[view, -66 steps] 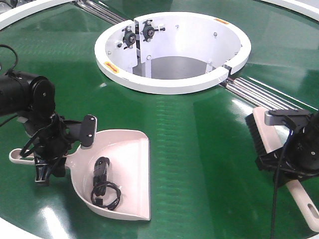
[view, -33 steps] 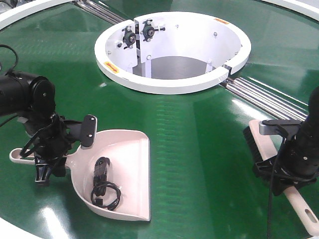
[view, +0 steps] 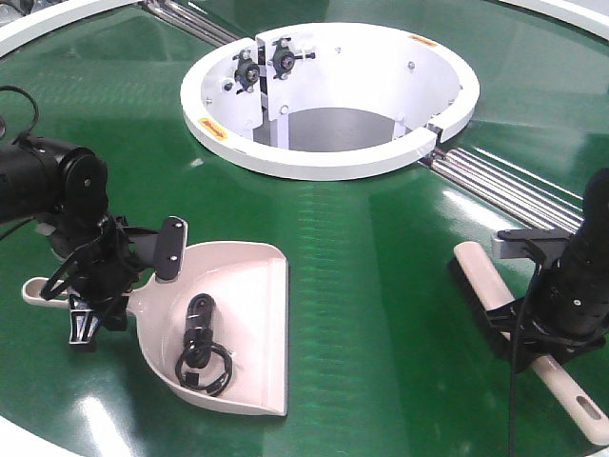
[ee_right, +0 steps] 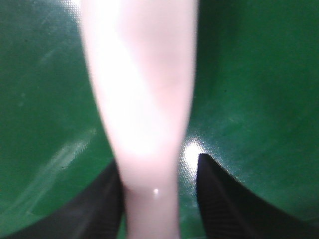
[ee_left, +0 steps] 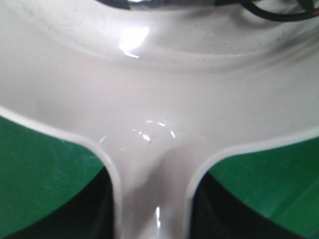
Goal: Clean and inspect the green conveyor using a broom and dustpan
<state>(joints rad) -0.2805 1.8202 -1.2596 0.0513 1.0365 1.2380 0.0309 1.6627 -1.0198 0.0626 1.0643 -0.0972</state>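
Belt surface first: green conveyor is spreading glossy and dark green across the whole front view, with ceiling glare streaking it. White ring is sitting at top centre, open in the middle. Metal rollers are running from the ring toward the right edge, and a second strip is showing at top left. White rim is curving along the far left, and another bit is showing at the bottom left corner.

Open belt is lying between the two tools, and more between them and the ring. The near edge is close behind both arms.

I am clamping my left gripper on the dustpan at the neck where the handle meets the scoop; the wrist view is showing a dark finger on each side of that neck. The pan is lying at lower left. Its long axis is running left-right, with the wide mouth facing right toward mid-belt and the handle end pointing left past my wrist. A black cable, coiled, is lying inside the scoop. I cannot tell whether the mouth edge is touching the belt.

I am opening my right gripper around the broom partway along its handle. The broom is lying at lower right, well apart from the pan. Its axis is running diagonally, head up-left toward the ring, slotted end down-right near the frame corner, dark bristles facing the belt.
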